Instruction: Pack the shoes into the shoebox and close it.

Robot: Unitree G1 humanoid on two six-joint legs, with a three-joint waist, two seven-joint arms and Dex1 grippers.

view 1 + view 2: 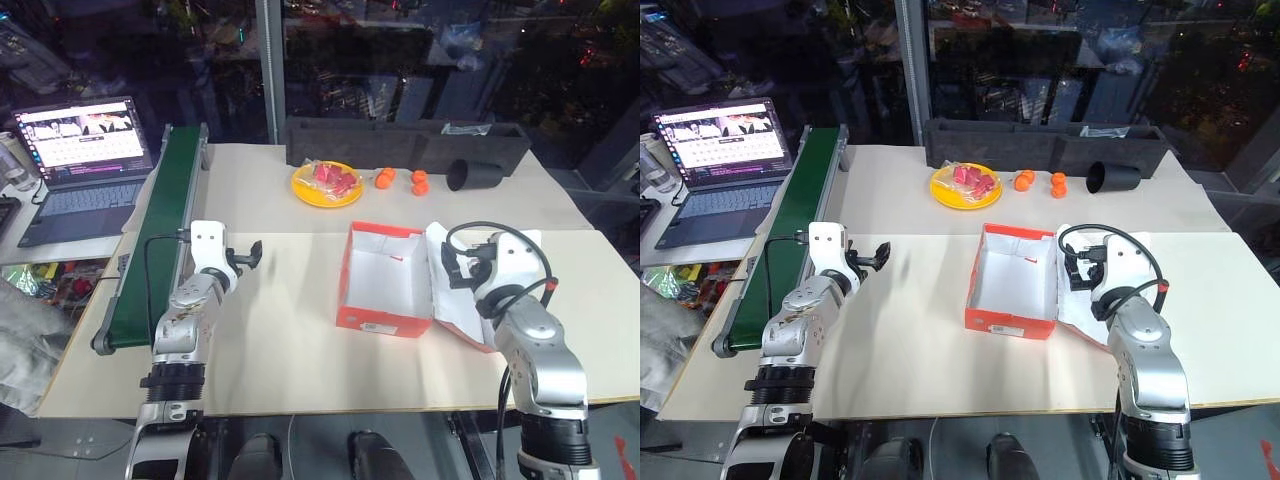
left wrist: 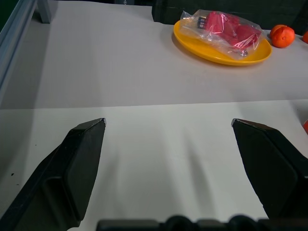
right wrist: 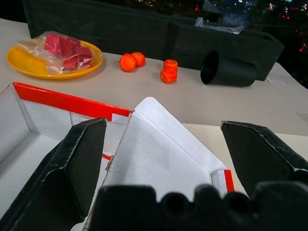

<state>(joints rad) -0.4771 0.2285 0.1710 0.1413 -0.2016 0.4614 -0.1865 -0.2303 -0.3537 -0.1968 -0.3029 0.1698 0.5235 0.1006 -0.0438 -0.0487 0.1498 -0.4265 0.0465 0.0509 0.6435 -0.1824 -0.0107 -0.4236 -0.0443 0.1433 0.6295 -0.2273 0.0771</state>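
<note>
I have both arms up over the table with nothing in either claw: the left gripper point(image 1: 243, 257) hangs over bare tabletop with its two black fingers spread as wide as they go, and the right gripper point(image 1: 462, 264) is equally wide and empty, poised just above the flap of the box. The red-orange rectangular cardboard shoebox with the white interior point(image 1: 385, 281) sits open in the middle of the near table, empty, its hinged white-lined lid point(image 3: 161, 151) folded out towards my right arm. I can find no shoes on the table, so my reading is that the packing has not started and the first job is to locate the pair. When I do bring one in, I would carry it in over the side of the box away from the lid and set it lengthwise, since the fit looks close, and I would keep the right claw off the lid so the light box is not pushed askew. The surface is pale beige board point(image 1: 290, 340), two sheets meeting at a seam. Further back lie a yellow plate of bagged red pieces point(image 1: 326, 184), small orange fruits point(image 1: 402, 180), a black cylinder on its side point(image 1: 471, 175) and a long dark grey tray point(image 1: 400, 143). A green conveyor belt point(image 1: 160, 230) runs along my left, an open laptop point(image 1: 85, 160) beyond it, and dark glass behind.
</note>
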